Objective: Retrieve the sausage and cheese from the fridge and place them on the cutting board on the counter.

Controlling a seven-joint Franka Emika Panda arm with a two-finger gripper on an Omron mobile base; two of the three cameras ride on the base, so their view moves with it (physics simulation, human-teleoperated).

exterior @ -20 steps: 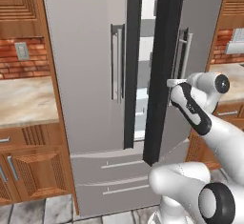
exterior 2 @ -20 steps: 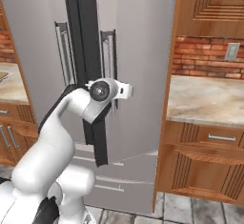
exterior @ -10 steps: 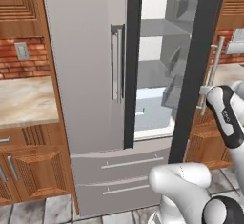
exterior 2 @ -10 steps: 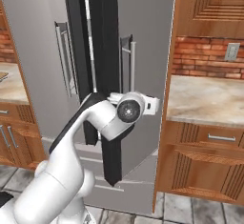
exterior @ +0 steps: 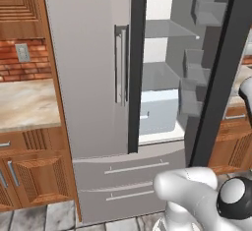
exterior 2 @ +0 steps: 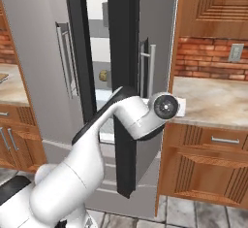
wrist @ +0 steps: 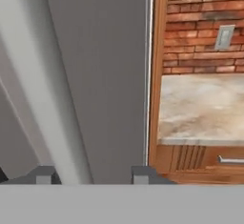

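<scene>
Hand view cuts off the gripper (wrist: 90, 174) tips, apart astride the fridge (exterior: 88, 77) handle; whether they clamp it, I cannot tell; its right door stands half open

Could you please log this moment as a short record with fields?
fridge right door: swung well open, shelves and door bins exposed
fridge left door: closed
gripper: open, its fingertips either side of the door's bar handle
counter: beige marbled, right of the fridge
sausage: cannot tell among the shelves
</scene>
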